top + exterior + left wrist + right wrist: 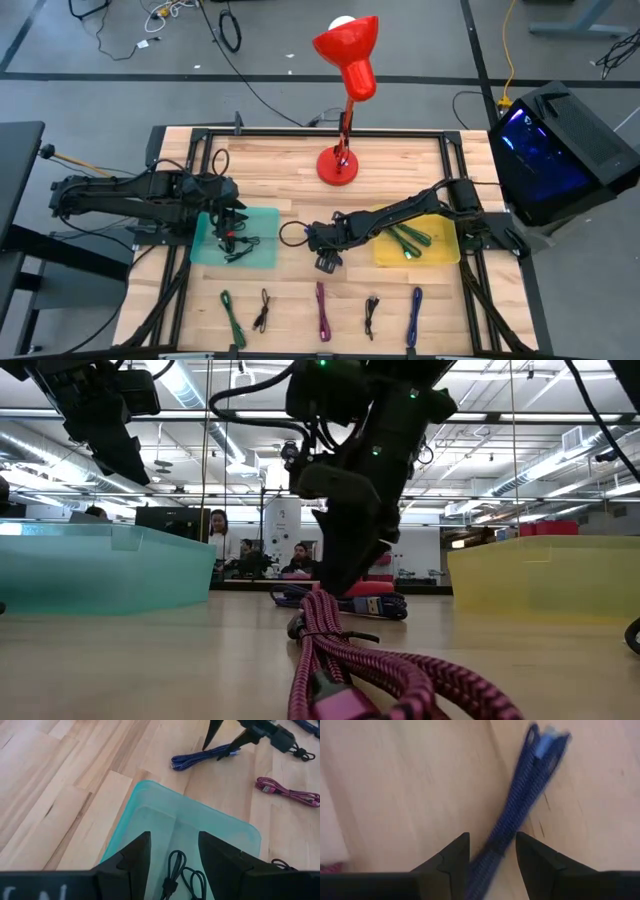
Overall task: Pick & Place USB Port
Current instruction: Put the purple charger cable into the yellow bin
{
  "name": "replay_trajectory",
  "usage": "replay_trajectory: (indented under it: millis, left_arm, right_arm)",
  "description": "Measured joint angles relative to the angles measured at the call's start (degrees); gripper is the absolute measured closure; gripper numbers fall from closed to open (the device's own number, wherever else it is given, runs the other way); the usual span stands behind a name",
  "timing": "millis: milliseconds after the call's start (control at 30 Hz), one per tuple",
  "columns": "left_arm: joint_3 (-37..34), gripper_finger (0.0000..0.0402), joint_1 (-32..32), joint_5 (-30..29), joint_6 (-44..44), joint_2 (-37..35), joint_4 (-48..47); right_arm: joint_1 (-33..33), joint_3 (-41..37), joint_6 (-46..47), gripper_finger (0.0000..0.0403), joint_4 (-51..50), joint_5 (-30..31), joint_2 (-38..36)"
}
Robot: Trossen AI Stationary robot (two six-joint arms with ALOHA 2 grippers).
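A blue braided USB cable (200, 757) lies bundled on the wood table between the two trays; it also shows in the right wrist view (520, 805) and the low view (375, 605). My right gripper (492, 850) is open, low over one end of the cable, with a finger on either side of it (312, 238). My left gripper (174, 850) is open and empty above the teal tray (150, 805), where a black cable (180, 875) lies on the tray floor.
A yellow tray (445, 250) with green cables stands at the right. A red desk lamp (340, 165) stands at the far middle. Several bundled cables lie in a row along the near edge, among them a pink one (322, 310). People sit in the room behind (215, 540).
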Motion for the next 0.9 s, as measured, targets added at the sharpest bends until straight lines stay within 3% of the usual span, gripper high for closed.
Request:
replay_trajectory:
  millis: [367, 467, 600, 900]
  left_arm:
    - [0.0, 0.023, 0.0, 0.0, 0.1, 0.0, 0.0]
    - [0.0, 0.023, 0.0, 0.0, 0.1, 0.0, 0.0]
    - [0.0, 0.023, 0.0, 0.0, 0.1, 0.0, 0.0]
    - [0.0, 0.023, 0.0, -1.2, 0.0, 0.0, 0.0]
  right_arm:
    - [0.1, 0.1, 0.6, 0.0246, 1.4, 0.4, 2.3]
    - [0.0, 0.3, 1.1, 0.0285, 1.0, 0.6, 2.8]
    - [-0.6, 0.2, 1.0, 0.0381, 0.7, -0.2, 2.4]
    - [-3.2, 0.6, -1.6, 0.0392, -2.5, 1.6, -4.9]
